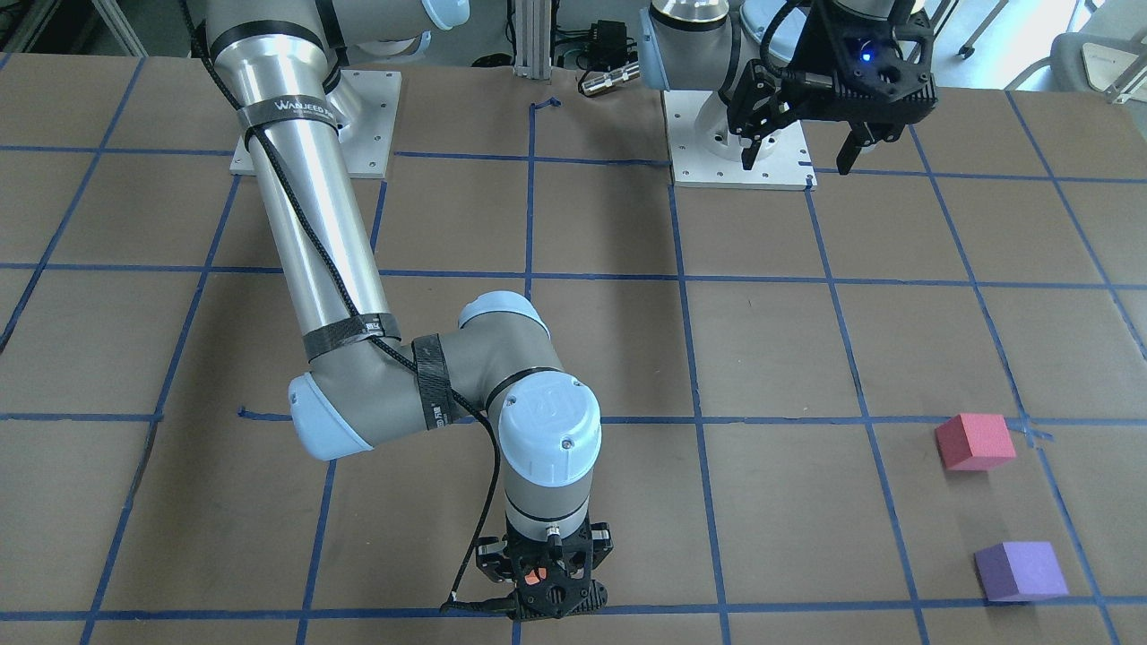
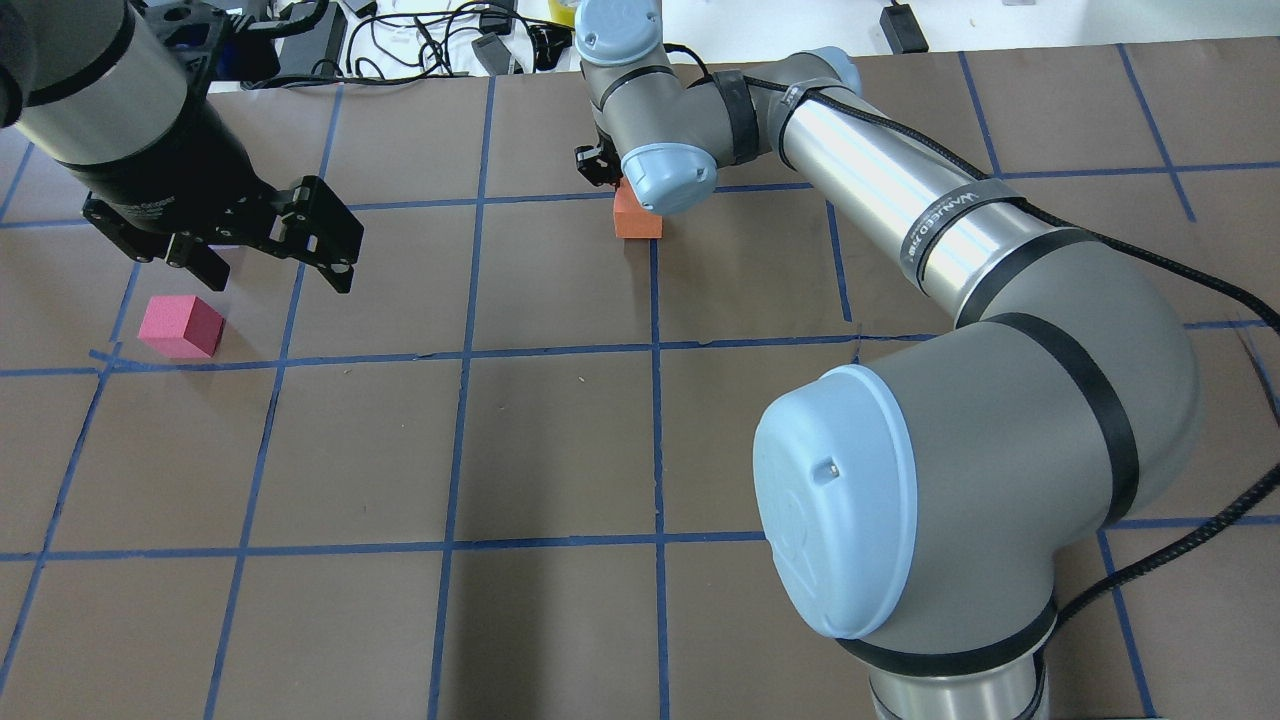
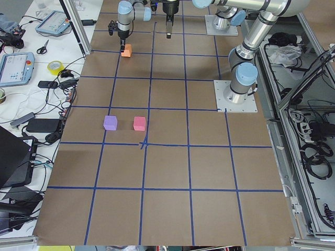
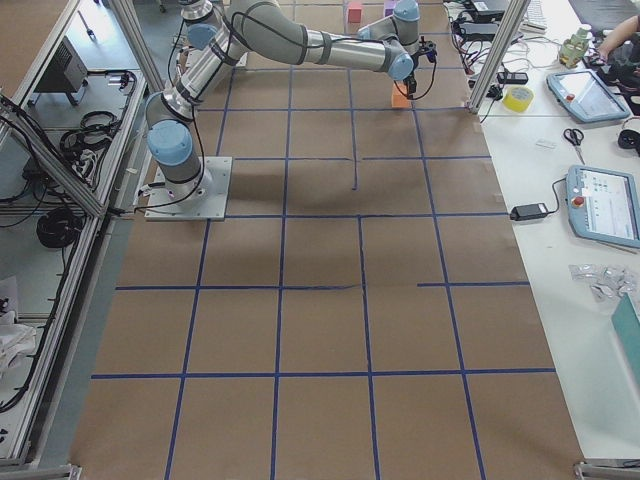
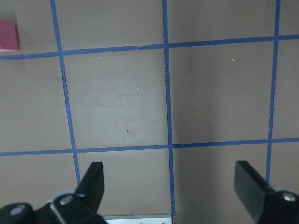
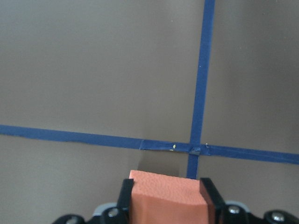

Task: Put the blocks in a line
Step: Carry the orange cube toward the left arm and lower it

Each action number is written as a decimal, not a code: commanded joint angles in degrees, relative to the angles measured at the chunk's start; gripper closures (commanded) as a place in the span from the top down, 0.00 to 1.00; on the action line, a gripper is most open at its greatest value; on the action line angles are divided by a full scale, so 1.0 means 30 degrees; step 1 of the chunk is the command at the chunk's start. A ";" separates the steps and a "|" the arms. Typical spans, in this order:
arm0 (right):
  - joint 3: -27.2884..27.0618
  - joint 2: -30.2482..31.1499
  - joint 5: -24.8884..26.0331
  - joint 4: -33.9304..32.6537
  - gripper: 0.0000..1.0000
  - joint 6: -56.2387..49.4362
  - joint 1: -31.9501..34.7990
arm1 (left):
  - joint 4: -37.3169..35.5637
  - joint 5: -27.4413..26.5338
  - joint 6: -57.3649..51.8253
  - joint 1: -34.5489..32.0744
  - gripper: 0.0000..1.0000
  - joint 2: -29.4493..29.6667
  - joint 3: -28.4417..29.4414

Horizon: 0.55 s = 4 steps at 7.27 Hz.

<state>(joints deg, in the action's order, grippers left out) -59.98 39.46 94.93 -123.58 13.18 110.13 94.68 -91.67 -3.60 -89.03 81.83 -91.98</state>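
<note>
**Orange block gripped, pair waiting**

The orange block (image 2: 638,220) is pinched in the right gripper (image 6: 164,196), low by a tape crossing, presumably for carrying to the pair. The purple block (image 1: 1020,571) is seen at 6 o'clock of the pinkish-red block (image 1: 975,442). The left gripper (image 5: 170,186) is held wide open, empty.

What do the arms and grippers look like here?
Right arm: silver tubes, grey joints, pale blue caps, a black braided cable held by black straps, one lettered WANJEED. Left arm matches. Left gripper and right gripper: black open-frame bodies, two fingers each; a blue light glows on the left one.
</note>
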 commanded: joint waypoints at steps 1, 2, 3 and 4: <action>0.0070 -0.0234 -0.0003 0.0000 0.00 0.0089 0.0029 | -0.0035 -0.0001 0.0000 0.0000 1.00 -0.0001 -0.0014; 0.0070 -0.0234 -0.0033 0.0000 0.00 0.0089 0.0029 | -0.0035 -0.0001 -0.0319 0.0029 1.00 -0.0001 0.0044; 0.0070 -0.0263 -0.0033 -0.0029 0.00 0.0089 0.0029 | -0.0035 -0.0262 -0.2208 0.0058 1.00 0.0028 -0.0014; 0.0070 -0.0264 -0.0033 -0.0058 0.00 0.0089 0.0029 | -0.0122 -0.0264 -0.2053 0.0059 1.00 0.0000 -0.0014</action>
<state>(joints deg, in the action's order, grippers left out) -59.77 38.72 94.85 -123.65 13.44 110.21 94.51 -92.21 -8.19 -88.90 81.85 -91.98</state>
